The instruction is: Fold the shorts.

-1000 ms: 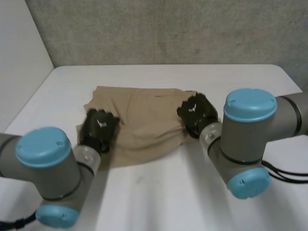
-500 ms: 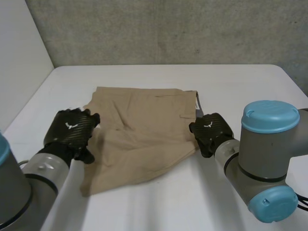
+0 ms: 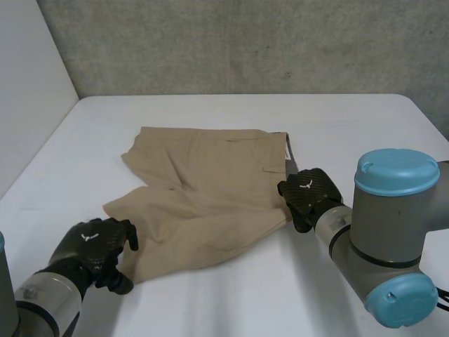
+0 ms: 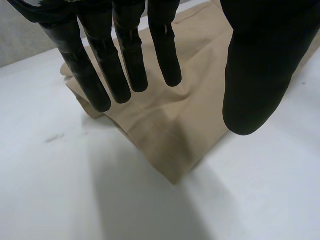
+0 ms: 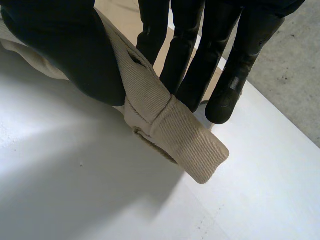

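Tan shorts [image 3: 203,189] lie on the white table [image 3: 231,302], waistband to the right and a leg spread toward the near left. My left hand [image 3: 95,246] hovers just off the near-left hem corner. In the left wrist view its fingers [image 4: 125,55] are straight, the thumb stands apart, and the shorts [image 4: 180,120] lie beneath with nothing held. My right hand [image 3: 309,193] is at the waistband's near right end. In the right wrist view its thumb [image 5: 70,50] presses the folded waistband [image 5: 170,125] against the fingers.
A grey wall runs behind the table's far edge, and a pale wall stands at the left. Bare table surface [image 3: 351,126] surrounds the shorts on all sides.
My left hand has let go of the leg and drawn back toward the near left; the leg now lies spread on the table. My right hand has shifted right, keeping hold of the waistband.
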`<state>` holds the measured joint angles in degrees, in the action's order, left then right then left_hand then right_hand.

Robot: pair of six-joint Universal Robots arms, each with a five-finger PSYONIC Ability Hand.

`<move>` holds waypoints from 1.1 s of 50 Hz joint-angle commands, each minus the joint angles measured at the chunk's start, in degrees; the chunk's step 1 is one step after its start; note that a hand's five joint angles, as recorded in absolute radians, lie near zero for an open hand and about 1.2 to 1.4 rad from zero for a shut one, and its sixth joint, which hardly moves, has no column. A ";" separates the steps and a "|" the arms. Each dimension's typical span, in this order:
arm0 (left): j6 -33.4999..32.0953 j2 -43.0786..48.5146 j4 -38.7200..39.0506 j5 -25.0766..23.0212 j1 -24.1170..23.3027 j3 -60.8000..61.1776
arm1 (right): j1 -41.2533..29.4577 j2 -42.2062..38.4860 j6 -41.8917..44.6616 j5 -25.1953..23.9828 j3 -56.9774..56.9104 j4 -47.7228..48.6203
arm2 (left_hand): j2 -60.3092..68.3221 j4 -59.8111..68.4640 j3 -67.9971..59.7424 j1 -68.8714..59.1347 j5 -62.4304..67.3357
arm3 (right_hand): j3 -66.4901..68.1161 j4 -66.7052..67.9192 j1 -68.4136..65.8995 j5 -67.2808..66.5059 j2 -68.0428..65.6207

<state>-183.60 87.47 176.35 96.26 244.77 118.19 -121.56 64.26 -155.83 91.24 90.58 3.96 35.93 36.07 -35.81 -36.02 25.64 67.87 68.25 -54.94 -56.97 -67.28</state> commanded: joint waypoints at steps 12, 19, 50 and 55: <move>-0.36 11.66 6.73 0.25 0.63 -2.09 | 0.09 0.96 -0.44 -0.10 0.83 0.09 | 9.95 9.81 -10.07 -9.85 10.24 | 12.13 11.75 -25.06 -13.03 -12.72; -0.53 15.62 8.48 0.25 0.63 -3.76 | 0.09 1.22 -0.44 -0.10 0.92 0.09 | 9.78 9.64 -9.90 -9.68 10.07 | 12.13 11.75 -25.06 -13.03 -12.72; -22.75 -12.57 -17.13 0.07 -0.52 -4.02 | 0.79 11.41 22.30 -4.66 0.48 -26.85 | 44.07 43.93 -44.19 -43.98 44.36 | 12.13 11.75 -25.06 -13.03 -12.72; -22.95 -14.52 -20.43 -0.19 0.27 -2.62 | 2.72 11.68 23.73 -5.46 2.50 -33.22 | 44.07 43.93 -44.19 -43.98 44.36 | 12.13 11.75 -25.06 -13.03 -12.72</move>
<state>-204.50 75.36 162.84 96.46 244.34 114.12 -120.96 74.79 -136.46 87.02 91.09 -19.45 68.41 68.25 -67.97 -65.05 55.36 67.87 68.25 -54.94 -56.98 -67.28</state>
